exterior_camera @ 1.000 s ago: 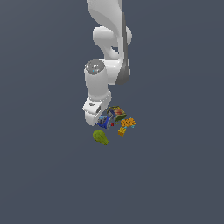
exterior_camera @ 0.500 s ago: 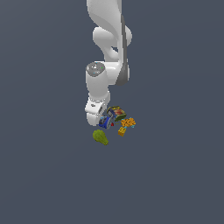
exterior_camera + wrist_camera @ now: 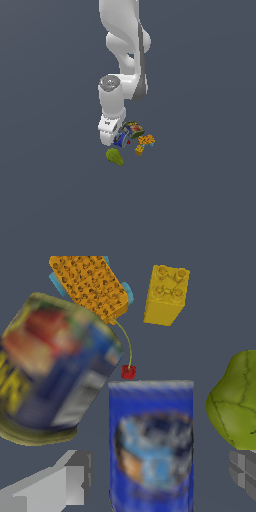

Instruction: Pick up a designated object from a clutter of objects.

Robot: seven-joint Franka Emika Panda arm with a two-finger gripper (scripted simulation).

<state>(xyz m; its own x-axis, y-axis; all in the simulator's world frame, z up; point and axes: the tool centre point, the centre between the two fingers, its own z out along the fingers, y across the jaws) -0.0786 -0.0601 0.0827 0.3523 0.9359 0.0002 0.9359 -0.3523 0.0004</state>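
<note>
Two grey fingers point(image 3: 60, 483) of the hand point(image 3: 150, 481) stand apart on either side of the small blue cylindrical can with a pale printed label point(image 3: 151, 443), so the hand is open and astride it, not yet gripping. By my judgement the approach is not yet done; lowering further, closing and lifting remain. The can lies on the dark grey worktop point(image 3: 200, 200) under the hand, in the middle of the clutter. Just beside it sit a rounded-edge tin with blurred red, blue and yellow print point(image 3: 50, 361), a bumpy green pear-like fruit point(image 3: 237, 401), an orange studded toy block with pale blue wheels point(image 3: 90, 286), a yellow studded brick point(image 3: 167, 293) and a tiny red cherry on a thin stem point(image 3: 128, 372).
</note>
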